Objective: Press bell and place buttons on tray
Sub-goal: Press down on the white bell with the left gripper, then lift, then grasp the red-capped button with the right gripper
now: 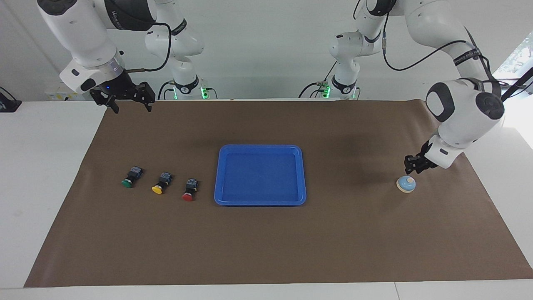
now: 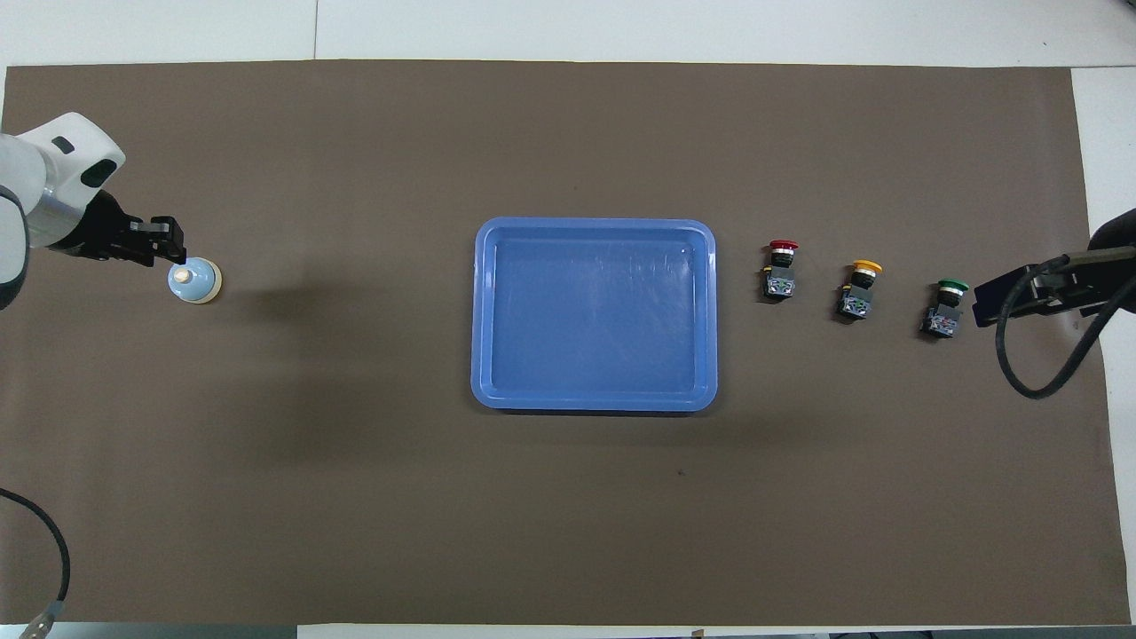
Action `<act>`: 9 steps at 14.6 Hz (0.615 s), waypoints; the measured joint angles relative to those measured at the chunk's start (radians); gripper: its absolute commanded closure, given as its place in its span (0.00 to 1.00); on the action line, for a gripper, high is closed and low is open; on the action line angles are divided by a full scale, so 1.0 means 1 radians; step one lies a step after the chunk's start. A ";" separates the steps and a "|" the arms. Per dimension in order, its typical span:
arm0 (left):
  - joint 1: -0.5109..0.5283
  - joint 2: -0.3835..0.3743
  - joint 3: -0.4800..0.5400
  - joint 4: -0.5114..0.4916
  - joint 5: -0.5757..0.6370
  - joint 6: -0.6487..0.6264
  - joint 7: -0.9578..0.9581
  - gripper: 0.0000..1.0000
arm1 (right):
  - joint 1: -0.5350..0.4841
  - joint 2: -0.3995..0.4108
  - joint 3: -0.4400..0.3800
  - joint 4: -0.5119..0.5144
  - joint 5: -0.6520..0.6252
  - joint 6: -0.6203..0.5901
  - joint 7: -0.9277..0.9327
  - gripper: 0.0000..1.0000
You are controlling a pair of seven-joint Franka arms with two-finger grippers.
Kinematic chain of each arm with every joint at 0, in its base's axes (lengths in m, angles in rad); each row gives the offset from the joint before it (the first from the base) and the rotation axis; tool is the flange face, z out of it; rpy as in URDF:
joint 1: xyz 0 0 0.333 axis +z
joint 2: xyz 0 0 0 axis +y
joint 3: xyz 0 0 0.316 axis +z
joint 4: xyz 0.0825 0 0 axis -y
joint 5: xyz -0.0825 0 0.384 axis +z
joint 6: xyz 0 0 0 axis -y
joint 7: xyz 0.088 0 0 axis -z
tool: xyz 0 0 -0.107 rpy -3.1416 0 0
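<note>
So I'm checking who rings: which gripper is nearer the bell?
Left. The left gripper hangs just above the bell, at its robot-side edge. The right gripper waits raised at the right arm's end of the table.

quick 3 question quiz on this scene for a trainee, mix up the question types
1. True or false: the tray already holds a button.
2. Which gripper is just above the bell? A) left gripper B) right gripper
3. Fill in: of the three buttons in a row, the ___ button lies closest to the tray.

Key
1. False: the green button, yellow button and red button all lie on the brown mat beside the tray.
2. A; the right gripper waits, open, raised over the mat's edge at its own end.
3. red
</note>
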 measured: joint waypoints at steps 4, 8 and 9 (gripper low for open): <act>-0.011 -0.162 -0.001 -0.009 0.000 -0.187 0.000 0.00 | 0.000 0.000 0.000 0.000 0.000 0.000 0.000 0.00; -0.035 -0.198 -0.002 -0.028 0.000 -0.227 0.000 0.00 | 0.000 0.000 0.000 0.000 0.000 0.000 0.000 0.00; -0.040 -0.197 -0.001 -0.031 0.000 -0.236 0.000 0.00 | 0.000 0.000 0.000 0.000 0.000 0.000 0.000 0.00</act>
